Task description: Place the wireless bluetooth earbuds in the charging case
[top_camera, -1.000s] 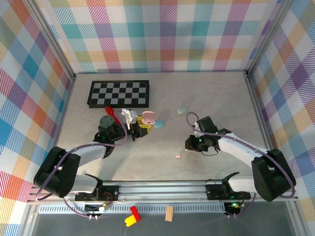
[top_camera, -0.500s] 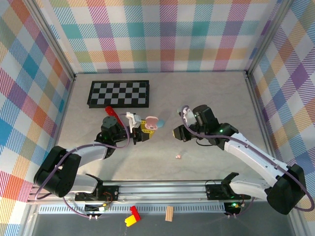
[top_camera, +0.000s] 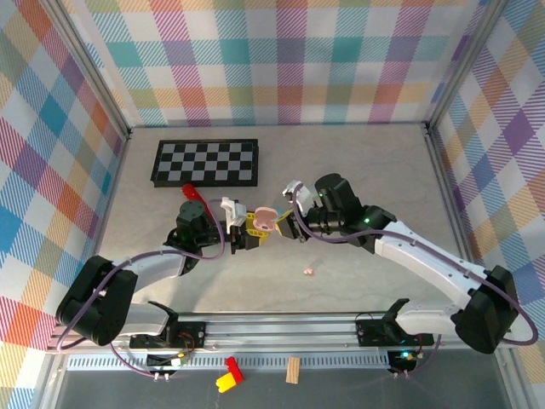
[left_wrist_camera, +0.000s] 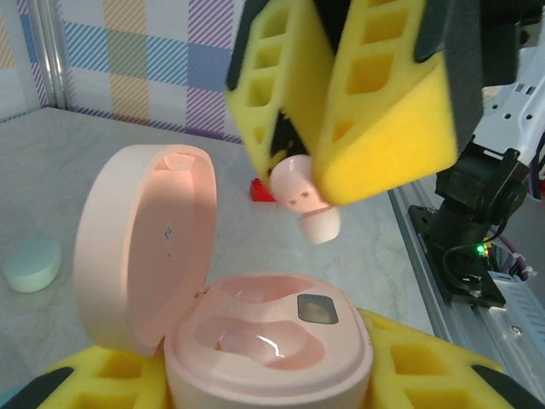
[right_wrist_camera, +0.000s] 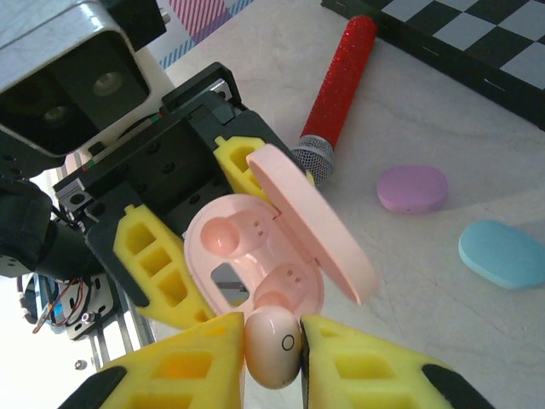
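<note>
1. The left gripper (top_camera: pixel 254 230) was pinching the base of the open pink case (left_wrist_camera: pixel 266 362) between its yellow pads, at the centre of the top view.
2. The case's lid (left_wrist_camera: pixel 143 247) stood up, hinged back on the left of the left wrist view; both wells looked bare.
3. The right gripper (right_wrist_camera: pixel 272 356) was pinching a pink earbud (left_wrist_camera: pixel 305 200) between its yellow pads.
4. That earbud hung just above the case's open wells, tip down, apart from the rim.
5. A small pink bit (top_camera: pixel 308 272) lay on the surface (top_camera: pixel 383 170), below and right of the grippers.
6. A red microphone (right_wrist_camera: pixel 339 85), a purple case (right_wrist_camera: pixel 412 188) and a blue case (right_wrist_camera: pixel 502 253) lay at the right of the right wrist view.
7. A chessboard (top_camera: pixel 206 162) lay at the upper left.
</note>
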